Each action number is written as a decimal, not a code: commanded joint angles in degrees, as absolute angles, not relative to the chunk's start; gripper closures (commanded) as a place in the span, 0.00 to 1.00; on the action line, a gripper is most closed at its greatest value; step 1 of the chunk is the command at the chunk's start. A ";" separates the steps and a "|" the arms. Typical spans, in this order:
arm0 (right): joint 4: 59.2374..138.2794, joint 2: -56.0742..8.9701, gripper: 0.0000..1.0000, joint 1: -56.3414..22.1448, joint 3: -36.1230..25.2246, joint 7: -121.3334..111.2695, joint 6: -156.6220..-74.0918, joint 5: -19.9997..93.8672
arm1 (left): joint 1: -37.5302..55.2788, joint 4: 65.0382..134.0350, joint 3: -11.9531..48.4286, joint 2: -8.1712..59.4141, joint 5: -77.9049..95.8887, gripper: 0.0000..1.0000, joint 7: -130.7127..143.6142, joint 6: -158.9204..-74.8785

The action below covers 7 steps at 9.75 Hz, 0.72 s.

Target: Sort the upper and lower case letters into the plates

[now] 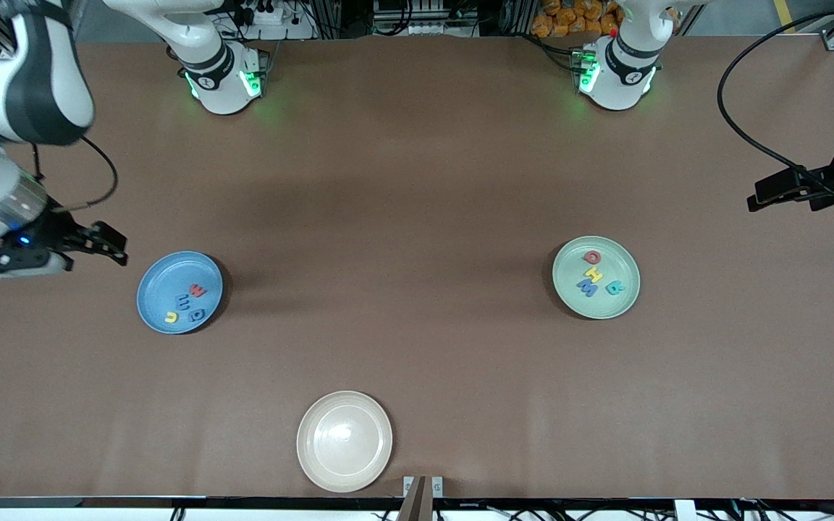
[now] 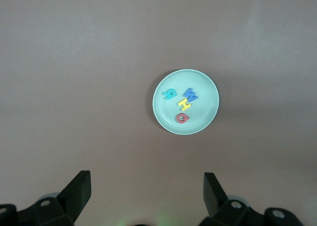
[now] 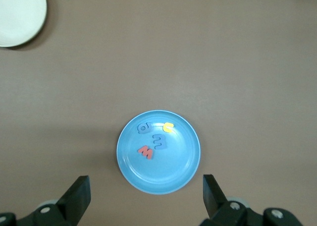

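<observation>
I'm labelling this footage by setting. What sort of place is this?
Probably a robotics lab. Two arms are bolted to a brown-covered table ringed by aluminium framing and cables. The left gripper and right gripper hang open over staged plates of foam letters.

Brown table [image 1: 417, 217], 1 glossy cream plate [image 1: 344, 441] near the front camera's edge

A sky blue plate [image 1: 156, 304] carries red, blue and yellow letters [image 1: 187, 305]. A mint green plate [image 1: 616, 304] carries red, yellow, blue and teal ones [image 1: 594, 276]. The counter [image 1: 417, 217] is brown; another plate [image 1: 344, 441] is cream.
</observation>
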State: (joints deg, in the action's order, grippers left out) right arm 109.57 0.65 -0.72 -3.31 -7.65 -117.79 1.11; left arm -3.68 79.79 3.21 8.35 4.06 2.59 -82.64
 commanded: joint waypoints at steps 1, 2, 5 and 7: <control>97.80 0.44 0.00 0.79 -1.84 -8.09 -104.58 0.53 | -3.43 79.98 2.72 7.82 5.19 0.00 3.08 -81.65; 93.30 0.44 0.00 0.79 -1.93 -8.26 -99.19 0.53 | -3.51 79.98 2.55 7.82 5.10 0.00 2.90 -81.65; 85.44 -0.35 0.00 0.88 -2.02 -7.91 -90.80 0.44 | -3.69 79.98 2.55 7.91 5.01 0.00 2.64 -81.65; 85.34 -0.35 0.00 0.70 -2.11 -7.56 -89.83 0.44 | -3.25 79.89 2.90 7.91 2.56 0.00 1.59 -81.74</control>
